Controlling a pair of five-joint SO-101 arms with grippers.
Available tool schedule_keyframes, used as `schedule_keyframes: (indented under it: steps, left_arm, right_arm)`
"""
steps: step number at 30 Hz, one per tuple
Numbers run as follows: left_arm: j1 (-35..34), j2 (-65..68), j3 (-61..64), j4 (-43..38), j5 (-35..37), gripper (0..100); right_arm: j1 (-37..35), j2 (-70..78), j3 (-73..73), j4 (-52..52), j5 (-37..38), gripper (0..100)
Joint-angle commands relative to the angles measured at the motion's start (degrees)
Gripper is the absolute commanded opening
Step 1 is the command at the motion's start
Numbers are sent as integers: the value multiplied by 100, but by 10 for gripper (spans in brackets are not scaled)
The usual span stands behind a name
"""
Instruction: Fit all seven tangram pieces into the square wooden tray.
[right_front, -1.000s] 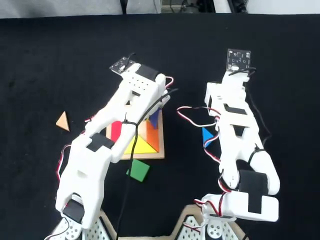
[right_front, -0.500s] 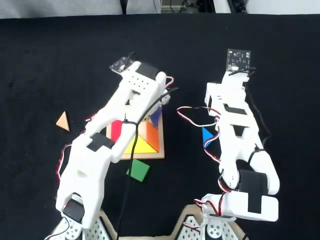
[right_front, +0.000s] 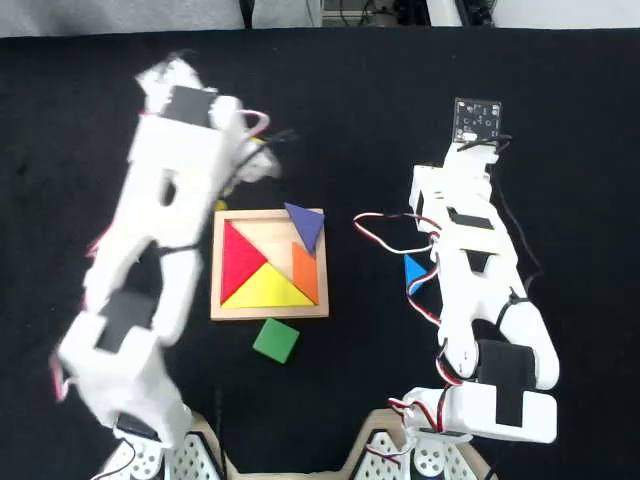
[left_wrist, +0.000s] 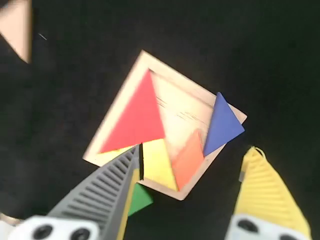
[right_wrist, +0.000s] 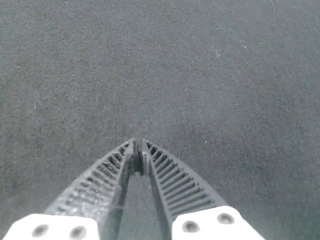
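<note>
the square wooden tray (right_front: 270, 314) is sitting mid-table with a red triangle (right_front: 240, 258), a yellow triangle (right_front: 268, 290) and an orange piece (right_front: 305, 272) lying inside, and a blue triangle (right_front: 305, 225) overlapping its corner rim. a green square (right_front: 276, 340) is lying just beside its near edge, a light blue triangle (right_front: 412, 270) beside the right arm and a peach triangle (left_wrist: 17, 27) well apart. the left gripper (left_wrist: 196, 149) is hanging beyond the tray's far edge, jaws spread wide and gripping nothing, while the right gripper (right_wrist: 136, 146) is sitting pinched closed on nothing over the black table (right_wrist: 225, 60).

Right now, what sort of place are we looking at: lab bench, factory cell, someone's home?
Probably a lab or workshop bench: a black-covered table, the left arm and right arm mounted side by side at its near edge, and a wooden tangram tray as test piece.
</note>
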Motion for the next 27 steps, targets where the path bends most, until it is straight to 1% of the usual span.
schedule_keyframes:
  steps: [1,4,8,10,12,15,22,25,27]
  left_arm:
    - [-479,-1609,400,62,-756,317]
    - [-840,-2338,998,-88,-1310,317]
    - [-1376,-2796,2097,-712,-1996,317]
    - [-1587,-2954,2703,-1090,-2822,317]
    - [-1666,-3130,3266,-1705,-3613,317]
    - [-1710,-3640,4321,-2787,-3622,317]
    - [-1499,-5442,7116,-5310,-3587,317]
    - [-1490,-5881,7899,-6119,-3499,317]
    - [-1516,-5899,8048,-6418,-3464,318]
  right_arm:
    - [-18,-224,-136,-114,-53,12]
    - [-44,-224,-136,-97,-53,13]
    - [-44,-233,-136,-88,-88,15]
    - [-53,-233,-136,-88,-97,15]
    - [-97,-242,-136,-88,-97,15]
    - [-202,-233,-136,-88,-97,15]
    - [-273,-233,-136,-88,-97,15]
    - [-387,-242,-136,-88,-70,16]
    - [-527,-242,-127,-62,-62,38]
